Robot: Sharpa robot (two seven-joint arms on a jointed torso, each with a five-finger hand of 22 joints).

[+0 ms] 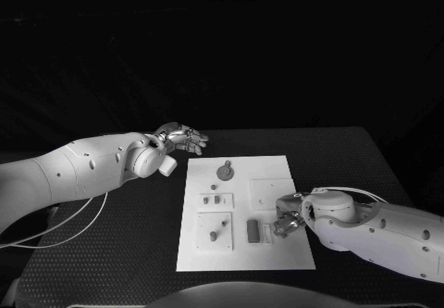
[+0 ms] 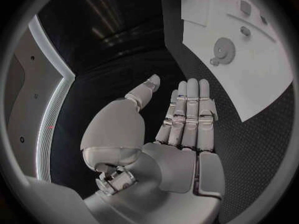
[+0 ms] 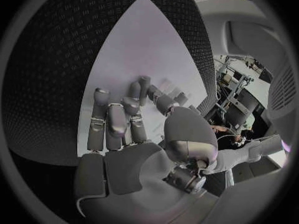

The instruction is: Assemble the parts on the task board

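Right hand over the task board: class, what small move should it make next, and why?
Probably open the right hand near the dark block beside it. Its fingers are over the task board near that part; whether they hold anything is unclear. The left hand hangs off-board.

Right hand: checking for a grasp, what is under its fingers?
The right hand is over the task board's near right area, beside a dark upright part. Whatever lies beneath its fingers is covered.
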